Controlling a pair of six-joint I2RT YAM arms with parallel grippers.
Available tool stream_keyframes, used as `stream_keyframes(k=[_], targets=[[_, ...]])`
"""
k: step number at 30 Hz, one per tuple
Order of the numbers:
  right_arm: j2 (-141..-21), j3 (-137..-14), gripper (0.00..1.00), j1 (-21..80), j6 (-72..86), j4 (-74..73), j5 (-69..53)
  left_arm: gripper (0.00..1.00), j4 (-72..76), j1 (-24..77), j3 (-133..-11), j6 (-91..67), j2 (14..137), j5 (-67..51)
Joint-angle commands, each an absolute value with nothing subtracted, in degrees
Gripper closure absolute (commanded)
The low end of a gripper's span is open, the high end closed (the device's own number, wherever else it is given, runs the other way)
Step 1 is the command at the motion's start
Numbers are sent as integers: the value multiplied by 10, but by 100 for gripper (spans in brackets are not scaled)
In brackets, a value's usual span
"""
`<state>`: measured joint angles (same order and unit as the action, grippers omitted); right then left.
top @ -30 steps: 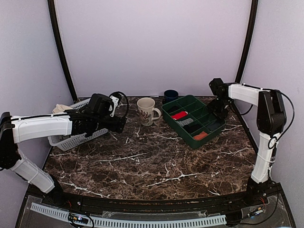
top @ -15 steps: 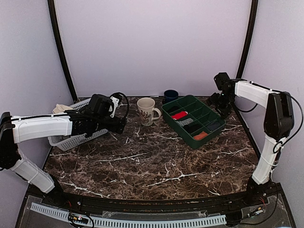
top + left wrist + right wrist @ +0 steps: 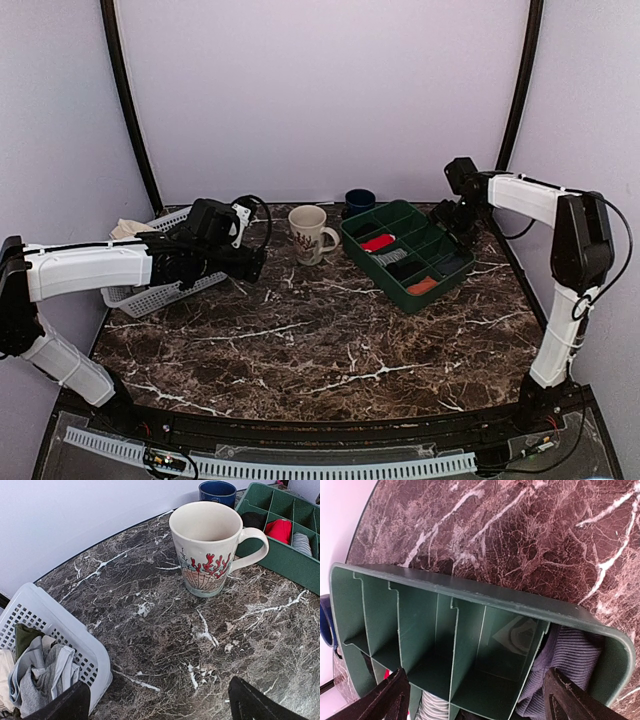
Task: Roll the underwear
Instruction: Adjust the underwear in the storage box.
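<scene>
Both jaws of the left gripper (image 3: 160,709) stand far apart with nothing between them; only the marble table (image 3: 165,645) shows in the gap. Just beyond the gripper stands a cream mug (image 3: 207,545) with a red coral print. It is upright, and its handle points toward the green tray (image 3: 280,560). A blue cup (image 3: 217,490) stands behind the mug, by the tray's far corner. To the gripper's left, a white basket (image 3: 75,645) holds a heap of grey, green and pale clothes (image 3: 37,677). In the top view the left arm (image 3: 90,268) reaches in low from the left, passing over the basket.

The right gripper (image 3: 477,700) is likewise spread wide and grips nothing. It hangs over the tray's far right side, looking down into the compartments; whether it touches the rim cannot be told. The underwear (image 3: 570,660) lies bunched in the tray's corner compartment at the near right end, a bluish ribbed cloth pressed against the wall. Farther along the tray a red roll (image 3: 278,530) and a striped roll (image 3: 301,542) sit each in its own cell. An orange roll (image 3: 422,285) lies at the tray's near end, close to the underwear's cell.
</scene>
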<state>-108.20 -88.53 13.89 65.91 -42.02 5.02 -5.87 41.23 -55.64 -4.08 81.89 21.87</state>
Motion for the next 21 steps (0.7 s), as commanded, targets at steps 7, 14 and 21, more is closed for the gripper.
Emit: stream_keyframes(k=[7,14,21], targets=[[-1116,-883,10,142,662,-389,51,1,-56,409,-550,-37,798,221],[-1143,-879,11,142,661,-368,47,1,-59,409,-550,-33,800,220],[-1167,-853,11,142,659,-368,42,1,-63,409,-551,-29,802,221]])
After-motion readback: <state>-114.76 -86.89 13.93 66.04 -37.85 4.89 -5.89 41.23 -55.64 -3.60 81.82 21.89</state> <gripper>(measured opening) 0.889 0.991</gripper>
